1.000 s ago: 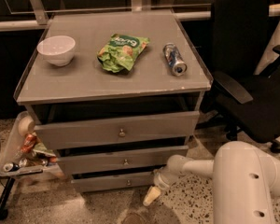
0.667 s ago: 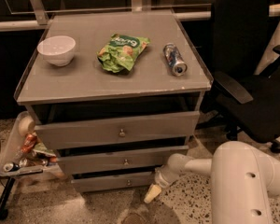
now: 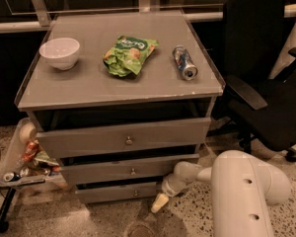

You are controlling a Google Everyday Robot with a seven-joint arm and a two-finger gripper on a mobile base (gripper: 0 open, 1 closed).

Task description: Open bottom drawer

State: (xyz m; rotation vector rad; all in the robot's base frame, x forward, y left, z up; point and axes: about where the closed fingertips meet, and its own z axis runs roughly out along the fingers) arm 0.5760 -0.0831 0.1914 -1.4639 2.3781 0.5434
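Speckled floor [image 3: 187,220]; hand [image 3: 159,203] beside narrow grey bottom drawer [image 3: 116,193].

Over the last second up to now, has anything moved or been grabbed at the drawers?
Nothing visibly changed. The pincer stays low by the right end of the bottom drawer. The bowl, chip bag and can lie as before.

end effector [image 3: 159,203] at 4 o'clock of bottom drawer [image 3: 119,192], contact unclear | drawer interior hidden | arm [image 3: 246,194] cut by lower edge | chair [image 3: 251,33] cut at 3 o'clock
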